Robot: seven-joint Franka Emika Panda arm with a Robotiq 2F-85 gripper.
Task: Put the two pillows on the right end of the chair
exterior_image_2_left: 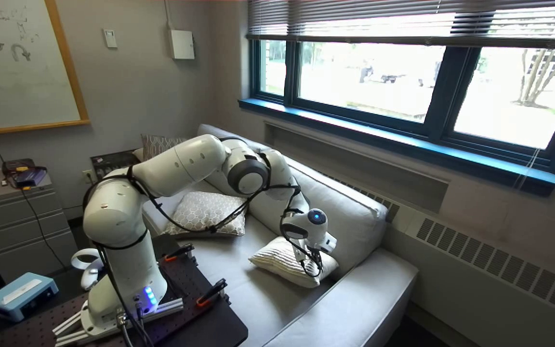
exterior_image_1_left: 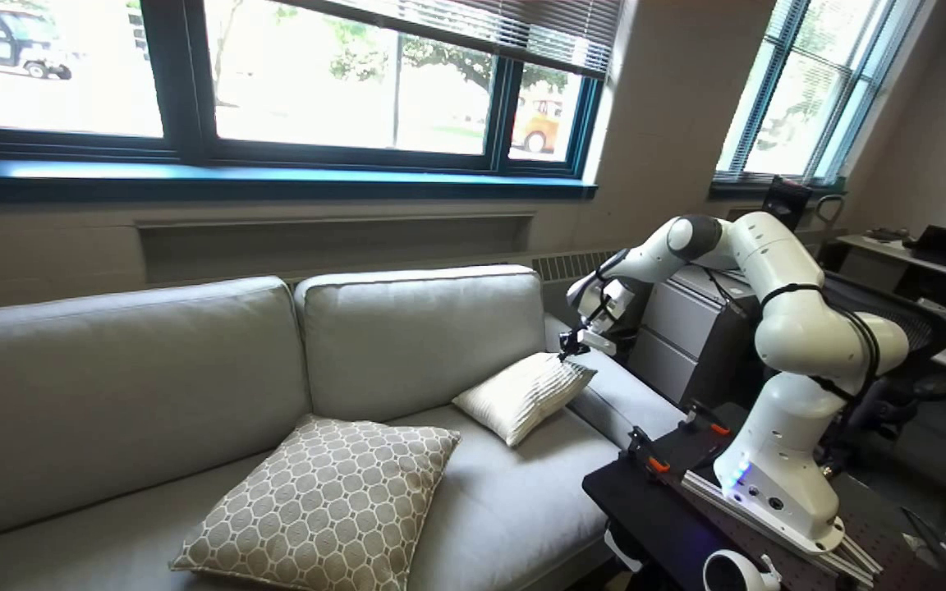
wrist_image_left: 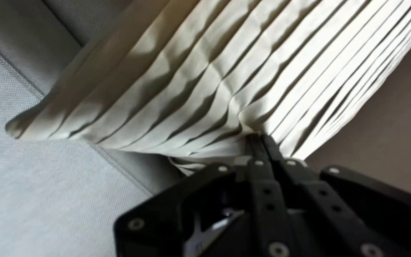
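The smaller cream-white pleated pillow rests on the seat of the long grey sofa, beside the armrest at the right end in an exterior view. It also shows in an exterior view and fills much of the wrist view. My gripper is at this pillow's upper edge. In the wrist view its fingertips are shut on gathered fabric, and the pleats bunch toward them. The large tan lattice pillow lies on the seat left of the cream one, apart from it; it also shows in an exterior view.
The armrest borders the seat by the cream pillow. Two big back cushions stand behind the pillows. The robot's black table adjoins the sofa front, with clamps on its edge. Another patterned pillow sits at the far end.
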